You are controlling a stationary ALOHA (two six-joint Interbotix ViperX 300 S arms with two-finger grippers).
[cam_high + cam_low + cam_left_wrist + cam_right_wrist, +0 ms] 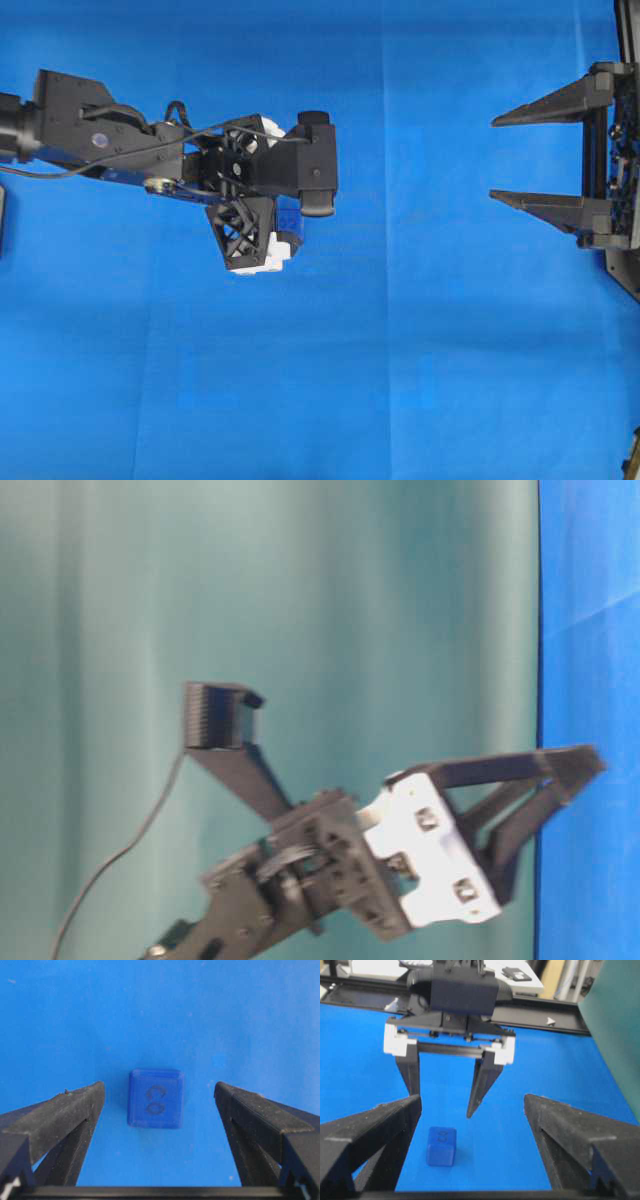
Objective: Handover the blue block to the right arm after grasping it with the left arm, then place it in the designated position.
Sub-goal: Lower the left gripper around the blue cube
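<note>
The blue block (155, 1098) lies on the blue cloth with its "02" face up, in line with the gap between my left fingers. The left gripper (159, 1087), with white brackets, points down over the block and stands open; neither finger touches it. Overhead, the left gripper (250, 195) covers only part of the blue block (290, 235). The right gripper (494, 160), all black, is open at the right edge, far from the block. In the right wrist view the blue block (441, 1146) sits below the raised left gripper (442, 1105), framed by the right gripper (472, 1100).
Blue cloth (420, 350) covers the table. A black frame rail (545, 1015) runs along the far side and a green backdrop (615, 1035) stands at the right. The table-level view shows only the left gripper (580, 775) against that backdrop.
</note>
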